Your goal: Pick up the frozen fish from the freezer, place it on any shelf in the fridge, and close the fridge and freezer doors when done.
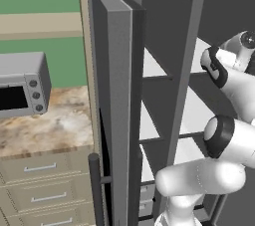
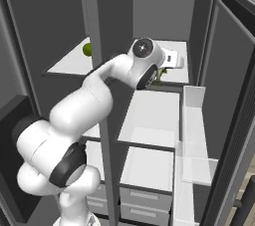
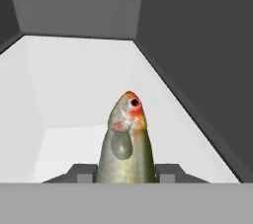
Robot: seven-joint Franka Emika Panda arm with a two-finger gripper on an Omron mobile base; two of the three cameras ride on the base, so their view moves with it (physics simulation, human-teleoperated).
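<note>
Two fingertips (image 3: 81,172) pinch the frozen fish (image 3: 125,144) — my hand (image 3: 125,173) sits over the shelf (image 3: 74,94); I lower gently, then spread.

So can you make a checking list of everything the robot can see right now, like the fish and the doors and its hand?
Surface: top fridge shelf, white, lies under the hand.
Fish: held between the fingers, head pointing into the fridge, above the shelf.
Freezer: open, with a white shelf and grey drawers lower down.
Doors: both open; freezer door seen edge-on, fridge door with pale bins.
Clutter: a round green fruit on the freezer shelf.
Hand: shut on the fish, over the top shelf.
Cables: nothing seen.
Surroundings: toaster oven on a stone counter, drawers below, green wall.
</note>
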